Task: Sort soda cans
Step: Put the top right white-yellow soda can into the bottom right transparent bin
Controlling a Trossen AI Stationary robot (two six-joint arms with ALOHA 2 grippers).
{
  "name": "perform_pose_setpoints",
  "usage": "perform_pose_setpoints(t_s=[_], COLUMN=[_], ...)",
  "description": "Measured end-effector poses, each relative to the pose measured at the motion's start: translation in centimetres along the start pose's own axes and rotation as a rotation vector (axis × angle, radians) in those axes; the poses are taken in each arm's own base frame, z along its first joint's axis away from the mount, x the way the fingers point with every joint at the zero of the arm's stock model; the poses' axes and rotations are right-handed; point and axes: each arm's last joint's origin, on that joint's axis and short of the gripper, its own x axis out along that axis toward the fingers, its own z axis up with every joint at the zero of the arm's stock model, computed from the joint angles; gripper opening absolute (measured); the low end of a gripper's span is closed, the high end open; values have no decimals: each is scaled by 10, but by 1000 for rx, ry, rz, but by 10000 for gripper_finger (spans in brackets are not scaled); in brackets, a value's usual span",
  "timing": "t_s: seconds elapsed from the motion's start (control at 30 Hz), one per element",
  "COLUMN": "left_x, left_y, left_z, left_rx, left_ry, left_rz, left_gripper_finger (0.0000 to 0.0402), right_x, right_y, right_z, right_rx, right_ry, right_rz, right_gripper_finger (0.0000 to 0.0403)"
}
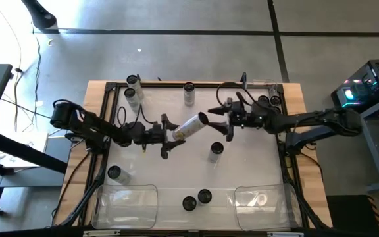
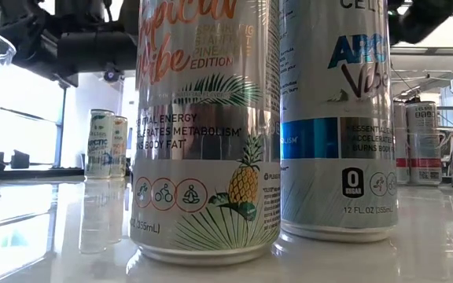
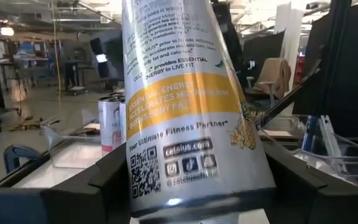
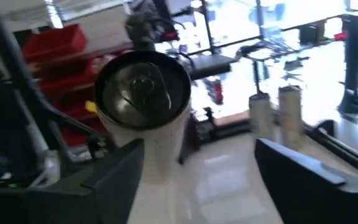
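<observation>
- While tilting, the energy-drink can (image 1: 189,126) is sitting pinched in the left gripper (image 1: 171,135); right gripper (image 1: 217,120) is spreading at its top.
- Thin, slick walls: gripping mid-body seems safest.

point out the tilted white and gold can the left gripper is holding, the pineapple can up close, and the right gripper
Tilted white-and-gold soda can (image 1: 189,126): high view, its side.
Silvery pineapple-print can (image 2: 207,134): low view, its label.
Right gripper (image 1: 218,119): high view, between open fingertips.
</observation>
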Motion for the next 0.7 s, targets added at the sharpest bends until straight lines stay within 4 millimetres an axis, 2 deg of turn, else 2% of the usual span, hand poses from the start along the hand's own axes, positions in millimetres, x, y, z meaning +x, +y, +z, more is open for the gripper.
perform_pose_setpoints(t_s=[0.13, 0.37, 0.5, 0.6, 0.7], left_x=[2, 2, 2, 1, 1], left_y=[-1, -2, -4, -5, -6], left_z=[6, 4, 5, 5, 4], left_rx=[1, 1, 3, 1, 3], left_ry=[-32, -25, -29, -29, -21], left_rz=[-7, -15, -17, -18, -21], left_gripper_finger=[253, 253, 253, 253, 255], right_x=[19, 42, 51, 53, 55], right_y=[9, 25, 28, 28, 29], right_z=[9, 15, 21, 24, 27], right_rx=[-36, -170, -176, -172, -152], right_ry=[3, 17, 3, 29, 55], right_rz=[124, 206, 217, 214, 209], right_gripper_finger=[343, 347, 346, 330, 288])
